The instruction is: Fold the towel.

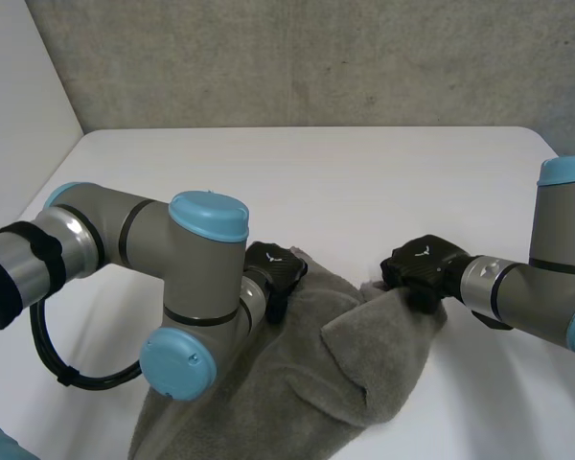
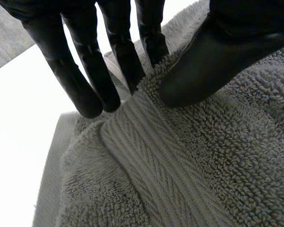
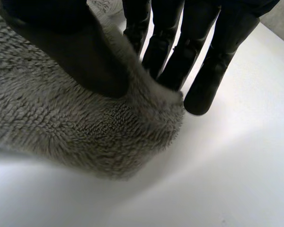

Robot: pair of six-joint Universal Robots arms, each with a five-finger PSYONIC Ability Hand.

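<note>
On table (image 1: 383, 172), robot's side: find towel (image 1: 326, 383) rumpled, long axis running from the hands back toward the left arm, far edge strung between left hand (image 1: 276, 273) and right hand (image 1: 420, 268), neither nearer. Read each as pinching its far corner, thumb (image 2: 213, 61) pressed on pile against straight fingers (image 2: 85, 85) behind. Take that thumb contact from wrist views, hidden in head view behind hand backs; take the sagging fold between hands from head view.
</note>
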